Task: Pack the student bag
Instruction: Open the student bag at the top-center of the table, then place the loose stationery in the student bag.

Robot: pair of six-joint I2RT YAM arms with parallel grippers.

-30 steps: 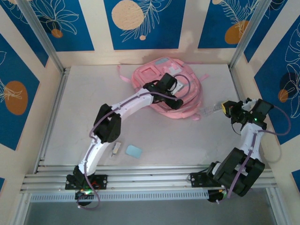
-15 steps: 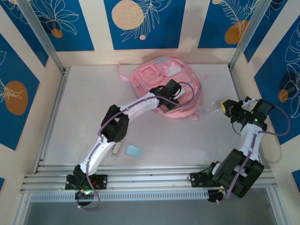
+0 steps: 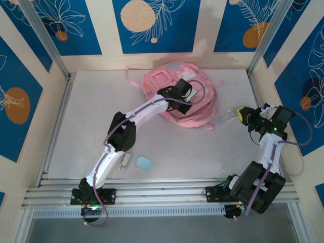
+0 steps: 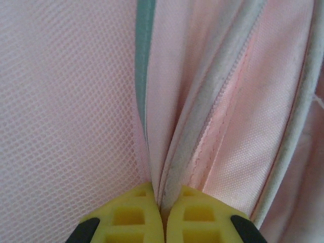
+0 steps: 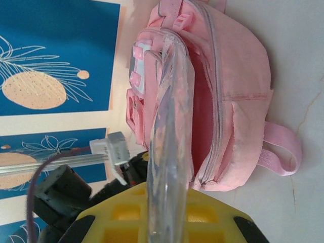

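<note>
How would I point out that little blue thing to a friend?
From the big soft pink fabric backpack, come down the grey table towards the left arm's base. A flat pale-blue rounded square lies there, wider and bluer than the slim whitish oblong on its left.

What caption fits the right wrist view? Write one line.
Right gripper holds a clear plastic item, pointed toward the open pink bag.

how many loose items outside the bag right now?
3: a pale blue flat piece and a small white item on the table; a clear plastic item in the right gripper. Others may hide under the student bag.
</note>
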